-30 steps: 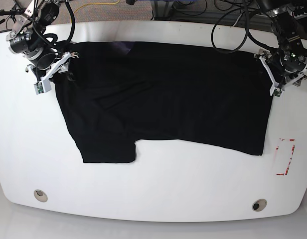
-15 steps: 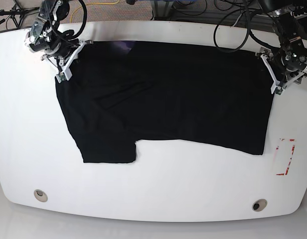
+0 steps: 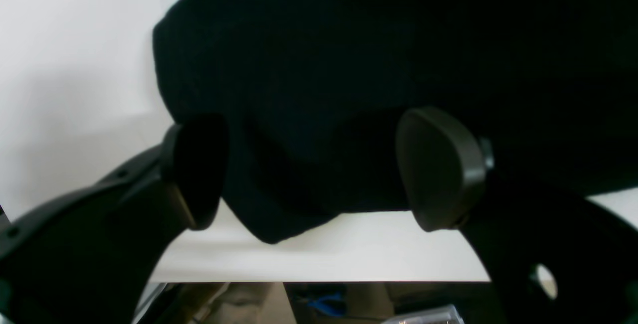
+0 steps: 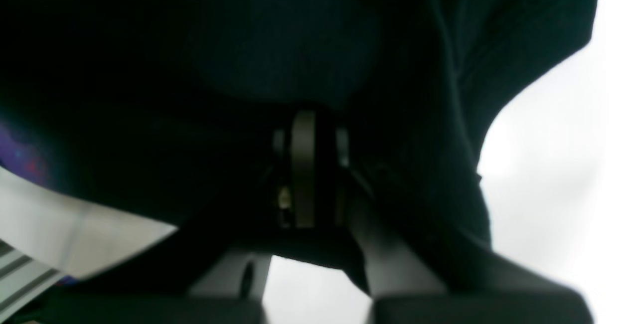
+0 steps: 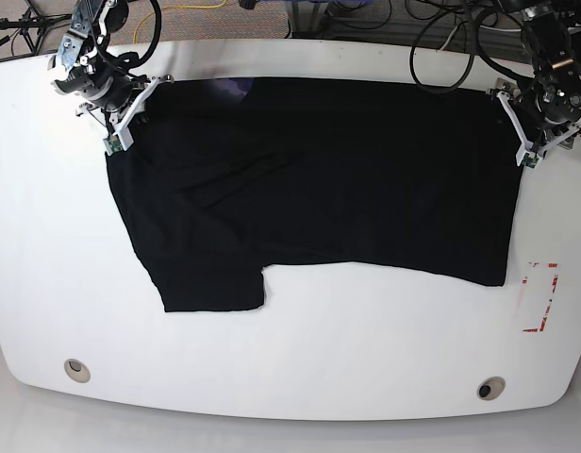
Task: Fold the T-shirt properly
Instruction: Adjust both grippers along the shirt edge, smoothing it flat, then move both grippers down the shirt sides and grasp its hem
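The black T-shirt [image 5: 319,179] lies spread flat on the white table [image 5: 366,349], one short sleeve pointing to the front left. A purple patch [image 5: 232,88] shows at its far edge. My right gripper [image 5: 116,140] sits at the shirt's far left corner. In the right wrist view its fingers [image 4: 304,164] are pressed together, with black cloth [image 4: 249,40] gathered around them. My left gripper [image 5: 524,151] is at the far right corner. In the left wrist view its pads [image 3: 438,164] stand wide apart, open, with a rounded cloth corner [image 3: 279,174] lying between them.
A red-marked rectangle [image 5: 540,297] is on the table at the right. Two round holes [image 5: 76,370] [image 5: 490,388] sit near the front edge. Cables [image 5: 441,38] hang behind the far edge. In the left wrist view the table edge [image 3: 319,269] runs just below the cloth corner.
My right gripper stayed at the shirt's far left corner. My left gripper moved slightly farther back. The shirt's front edge shifted a little to the right.
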Motion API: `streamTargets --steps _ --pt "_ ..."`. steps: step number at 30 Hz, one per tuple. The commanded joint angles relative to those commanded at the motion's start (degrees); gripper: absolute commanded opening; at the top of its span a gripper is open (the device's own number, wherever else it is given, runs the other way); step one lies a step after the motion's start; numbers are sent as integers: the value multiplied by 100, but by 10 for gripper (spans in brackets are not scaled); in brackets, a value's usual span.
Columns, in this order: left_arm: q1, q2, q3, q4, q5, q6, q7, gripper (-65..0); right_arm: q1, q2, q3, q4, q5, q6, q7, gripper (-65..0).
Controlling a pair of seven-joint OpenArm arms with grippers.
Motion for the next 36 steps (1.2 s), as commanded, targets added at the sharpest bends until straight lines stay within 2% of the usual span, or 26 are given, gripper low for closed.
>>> streamTargets --steps 8,17,19,24,27,32,36 --pt "273 -9 -246 0 -9 0 18 -133 -448 -9 0 844 0 0 -18 -609" --pt "281 -9 -246 299 0 0 62 -133 -325 -9 -9 1301 0 0 -18 -606" --pt "281 -9 -246 484 0 0 220 -133 -237 -9 -9 1363 0 0 -18 -568" --pt "237 -9 -237 1020 -18 0 580 -133 158 -9 0 1345 0 0 -18 -384" --pt "211 -9 -229 1213 -18 0 589 -133 448 -18 0 1319 9 0 0 -325" --pt "-35 -9 -229 1363 0 0 589 -133 1099 -149 26 1011 -62 0 0 -314" --pt "-264 -9 -237 1521 0 0 589 -133 1820 0 35 220 -62 0 35 -314"
